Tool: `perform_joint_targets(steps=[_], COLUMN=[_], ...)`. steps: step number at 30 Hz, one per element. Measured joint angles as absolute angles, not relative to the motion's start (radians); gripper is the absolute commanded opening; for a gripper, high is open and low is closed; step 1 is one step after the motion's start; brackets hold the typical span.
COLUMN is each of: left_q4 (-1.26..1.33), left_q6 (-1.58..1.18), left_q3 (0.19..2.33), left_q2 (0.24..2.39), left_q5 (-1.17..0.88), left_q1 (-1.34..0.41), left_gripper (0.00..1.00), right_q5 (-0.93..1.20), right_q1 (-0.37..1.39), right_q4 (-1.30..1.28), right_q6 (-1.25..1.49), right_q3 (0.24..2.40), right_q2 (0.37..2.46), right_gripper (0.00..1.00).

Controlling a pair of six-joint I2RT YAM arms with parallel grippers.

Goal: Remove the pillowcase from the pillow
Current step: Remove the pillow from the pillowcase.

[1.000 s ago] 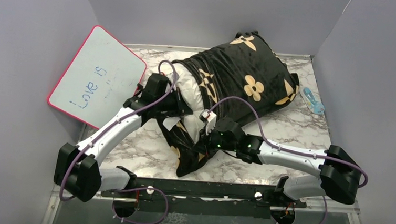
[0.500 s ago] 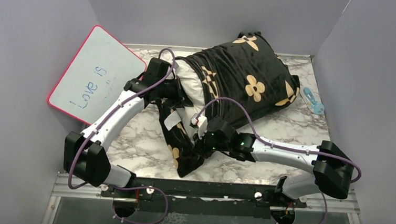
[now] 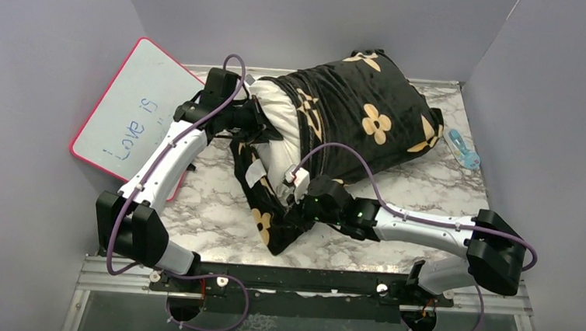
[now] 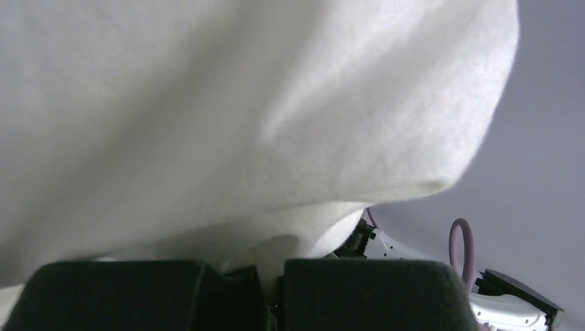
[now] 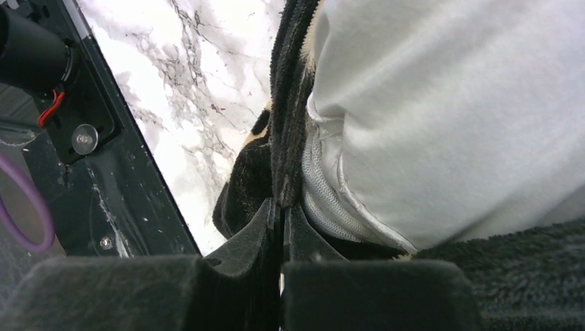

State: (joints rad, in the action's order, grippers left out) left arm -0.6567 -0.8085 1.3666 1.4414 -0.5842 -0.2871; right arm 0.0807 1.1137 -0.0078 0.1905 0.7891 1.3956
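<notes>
**Pillowcase (image 3: 364,112) coming partway off the pillow (image 3: 279,122), each being held by one gripper.**
The black flowered pillowcase is covering the far end of the white pillow, which is lying across the back of the table (image 3: 201,206), and its loose open end is trailing toward the arms. The right gripper (image 5: 279,231) is pinching that open hem with its fingers closed tight on it. The left gripper (image 4: 272,283) is clamping the bare pillow corner near the whiteboard (image 3: 137,116). The pull is likely going best with the two drawing straight apart and neither pinch loosening.
</notes>
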Motion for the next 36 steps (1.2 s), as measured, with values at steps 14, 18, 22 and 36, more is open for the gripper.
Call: perform_joint_targets(steps=[14,18,22,36], left_q4=[-0.744,-0.735,-0.600,-0.649], left_q6=[-0.777,-0.754,-0.725,-0.680], left_q3=[1.511,1.497,1.398,0.861], left_q2=[1.475,1.471,1.398,0.765], left_q5=[-0.667,-0.687,-0.658,-0.325], left_q1=[-0.192,-0.187,-0.155,-0.128], left_gripper=[0.00,0.60,0.98,0.99], right_q5=[0.006,-0.009,-0.014,-0.009], right_q1=[1.119,1.122,1.151,1.186], right_q4=[0.070,0.073,0.017,-0.158], right_q6=[0.284,0.328,0.403,0.525], right_q3=[0.747,0.747,0.737,0.759], right_q2=[1.415,1.412,1.381,1.293], right_gripper=[0.01,0.02,0.10,0.52])
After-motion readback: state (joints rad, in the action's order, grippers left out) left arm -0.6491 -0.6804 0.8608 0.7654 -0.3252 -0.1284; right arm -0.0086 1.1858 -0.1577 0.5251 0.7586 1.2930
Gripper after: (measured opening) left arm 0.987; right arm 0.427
